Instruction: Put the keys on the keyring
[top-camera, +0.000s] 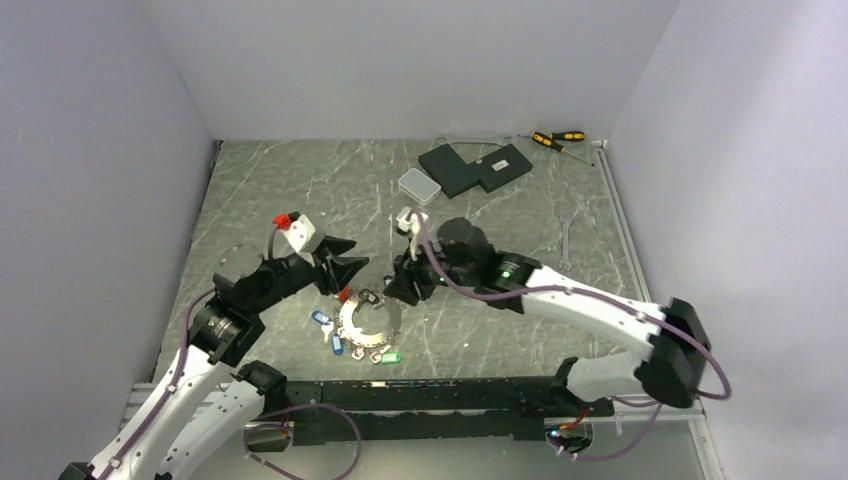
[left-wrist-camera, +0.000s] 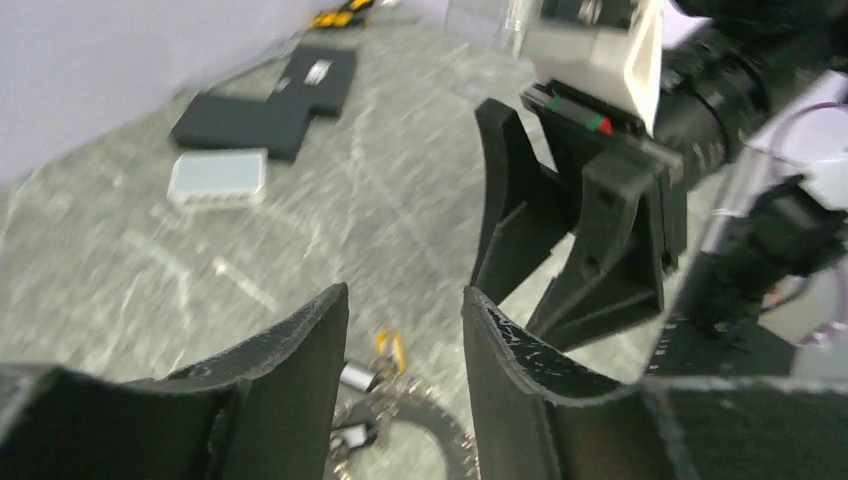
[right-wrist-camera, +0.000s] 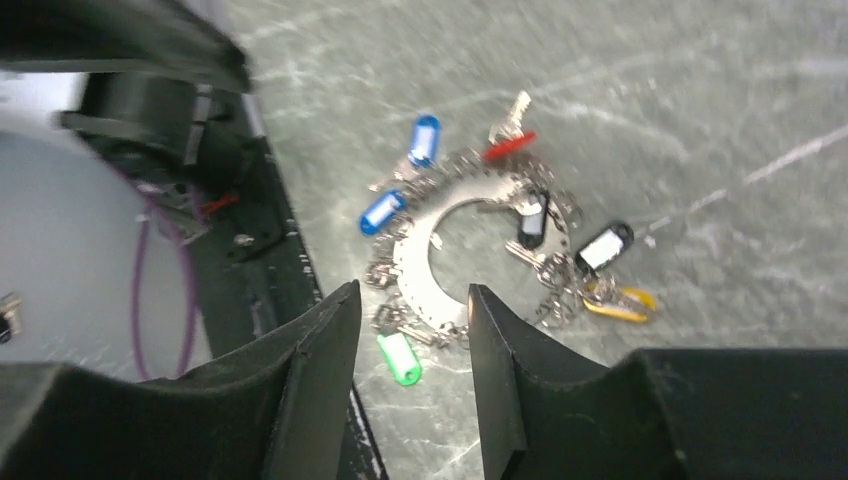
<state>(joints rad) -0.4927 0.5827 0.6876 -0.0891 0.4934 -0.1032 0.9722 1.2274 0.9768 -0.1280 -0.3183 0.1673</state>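
1. Keyring (top-camera: 370, 320) lies flat on the table (top-camera: 280, 200) near its front edge, between the two gripper heads.
2. Keys (right-wrist-camera: 423, 140) with blue, green, red, yellow and black tags fan out round its rim. Whether each one is hooked on or merely touching cannot be told.
3. Left wrist view is blurred. Its own fingers hide most of the ring, leaving only a toothed arc, a yellow tag and two black tags visible.
4. Right wrist view cuts off the ring's near edge behind its own fingers.
5. Left gripper (top-camera: 345, 280) reaches in from the left, nearly level, with its jaws parted on nothing.
6. Right gripper (top-camera: 400, 285) hangs over the ring's right side, pointing mostly left and slightly down, with its jaws likewise spread and nothing between them.
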